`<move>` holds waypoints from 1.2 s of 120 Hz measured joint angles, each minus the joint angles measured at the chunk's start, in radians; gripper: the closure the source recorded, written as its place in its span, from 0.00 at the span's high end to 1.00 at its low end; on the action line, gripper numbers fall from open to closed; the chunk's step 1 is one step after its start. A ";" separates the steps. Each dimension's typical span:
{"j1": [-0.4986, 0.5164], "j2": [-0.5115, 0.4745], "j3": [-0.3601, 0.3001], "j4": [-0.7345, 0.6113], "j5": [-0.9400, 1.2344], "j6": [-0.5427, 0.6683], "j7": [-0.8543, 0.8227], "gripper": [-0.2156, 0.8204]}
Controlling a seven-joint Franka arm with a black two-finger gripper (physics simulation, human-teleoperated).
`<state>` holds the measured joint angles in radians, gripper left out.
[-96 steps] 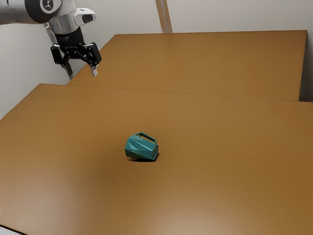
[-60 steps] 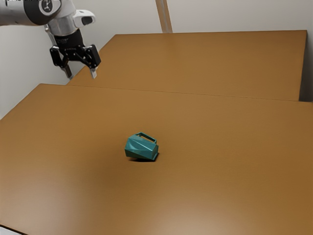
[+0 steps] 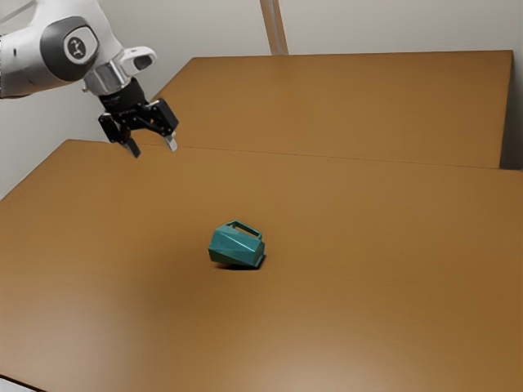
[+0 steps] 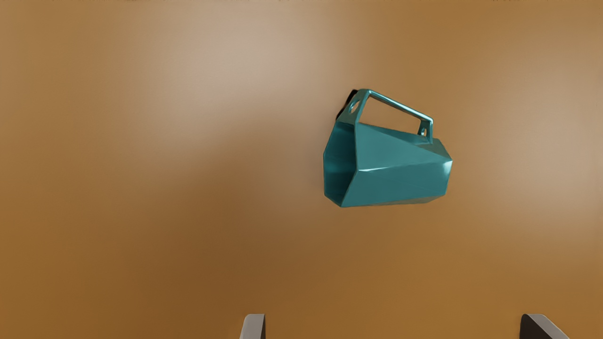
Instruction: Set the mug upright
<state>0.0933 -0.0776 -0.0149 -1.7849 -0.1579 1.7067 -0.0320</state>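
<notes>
exterior view: the arm (image 3: 61, 53) comes in from the exterior view's upper left, and the claw (image 3: 154, 150) hangs in the air with its fingertips pointing down, well apart from the mug (image 3: 235, 247). its two fingers stand wide, with nothing held between them. the mug, teal and faceted, lies on its side on the brown desk (image 3: 368, 286), out past the claw toward the exterior view's right. the handle (image 3: 248, 229) sits along the upper side of the mug, and a dark shadow (image 3: 237, 268) lies beneath it. behind the desk is a pale wall (image 3: 392, 24) with a brown upright strip (image 3: 274, 28). wrist view: the fingers (image 4: 253, 327) are far apart here too, and neither touches the mug. the mug lies tipped over beyond the fingertips, within the span between them, its open mouth (image 4: 339, 165) turned toward one finger's side and its base toward the other's. the handle is on the side of the mug away from the claw.
</notes>
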 joint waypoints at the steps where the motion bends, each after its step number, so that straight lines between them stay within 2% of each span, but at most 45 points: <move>1: -0.001 0.000 0.001 -0.005 -0.006 0.006 0.003 0.78; 44: -0.006 -0.001 0.038 -0.203 -0.282 0.219 0.167 0.77; 61: -0.008 0.000 0.074 -0.278 -0.414 0.278 0.253 0.77; 86: 0.005 0.002 0.132 -0.402 -0.601 0.338 0.409 0.77; 121: 0.000 0.019 0.161 -0.507 -0.819 0.375 0.632 0.78; 144: 0.011 0.041 0.171 -0.522 -0.872 0.365 0.713 0.78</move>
<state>0.1043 -0.0363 0.1561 -2.3067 -1.0303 2.0712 0.6810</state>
